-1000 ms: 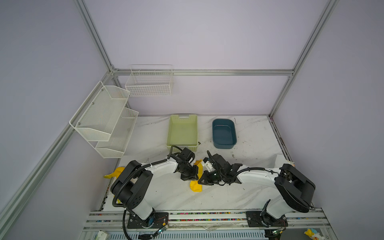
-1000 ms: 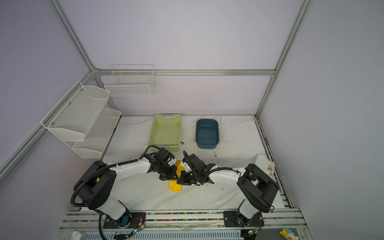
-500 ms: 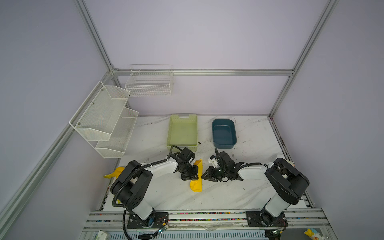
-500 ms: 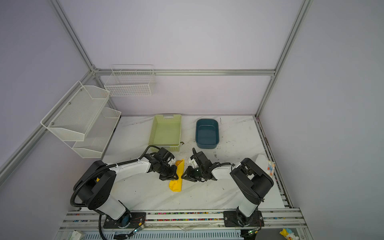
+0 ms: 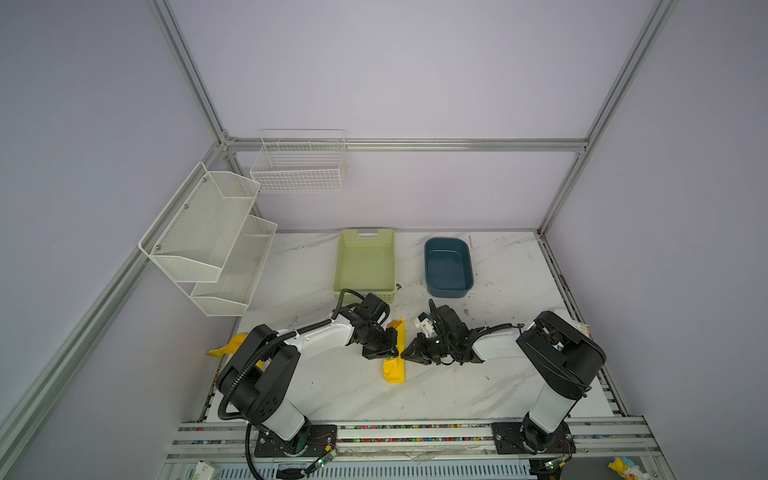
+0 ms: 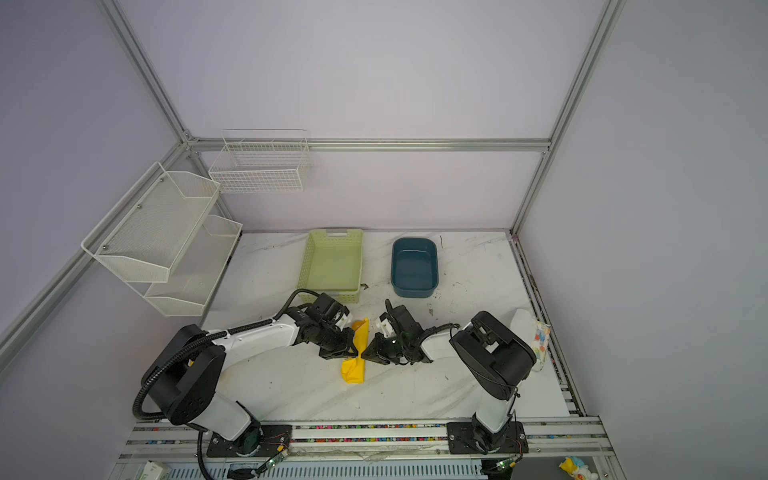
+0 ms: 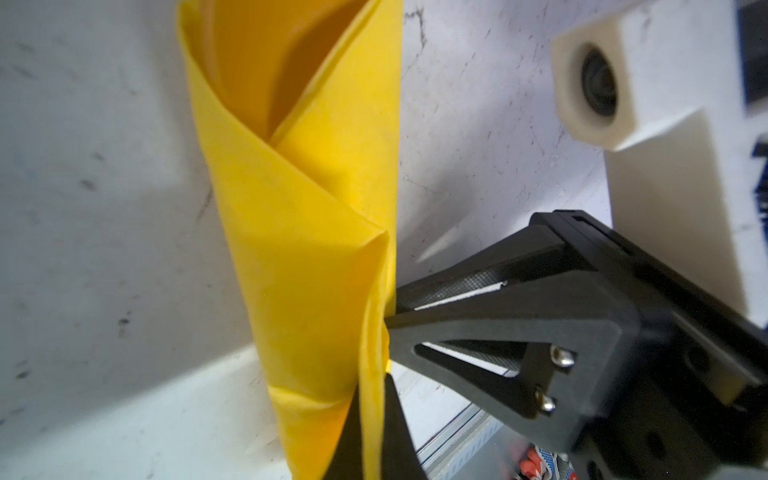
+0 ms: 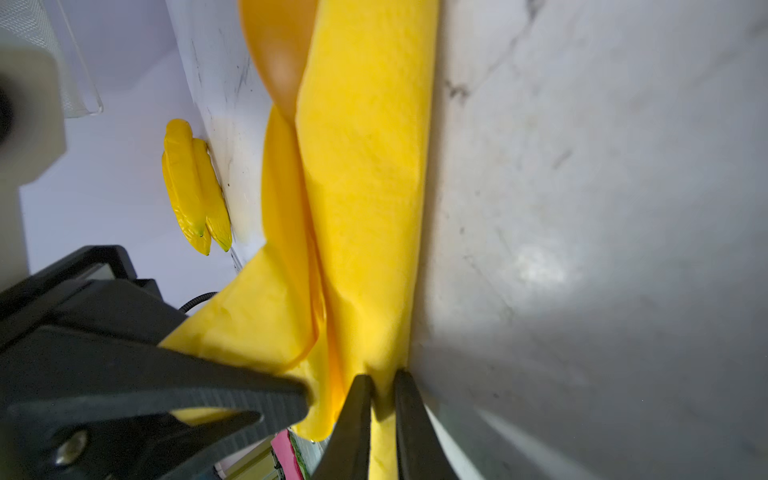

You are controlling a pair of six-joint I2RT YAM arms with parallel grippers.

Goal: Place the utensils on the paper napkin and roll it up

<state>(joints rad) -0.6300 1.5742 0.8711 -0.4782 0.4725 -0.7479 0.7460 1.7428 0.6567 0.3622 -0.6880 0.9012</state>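
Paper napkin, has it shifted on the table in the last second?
No. The paper napkin still lies just in front of the near right corner of the green basket.

Both top views are bright and evenly lit by soft light from above, and sharp throughout. The lilac walls darken slightly toward the corners. The straight metal rails (image 5: pixel 415 144) splay outward at the picture edges, as a wide lens makes them. The arms throw only faint, soft shadows on the white worktop (image 5: pixel 353 399). In the left wrist view the yellow napkin (image 7: pixel 299 232) is fairly sharp, and a white camera housing (image 7: pixel 594 83) beyond it is blurred. The right wrist view has a pale glare patch on the worktop with grey shadow beside it. Whatever is nearest the lens there is out of focus.
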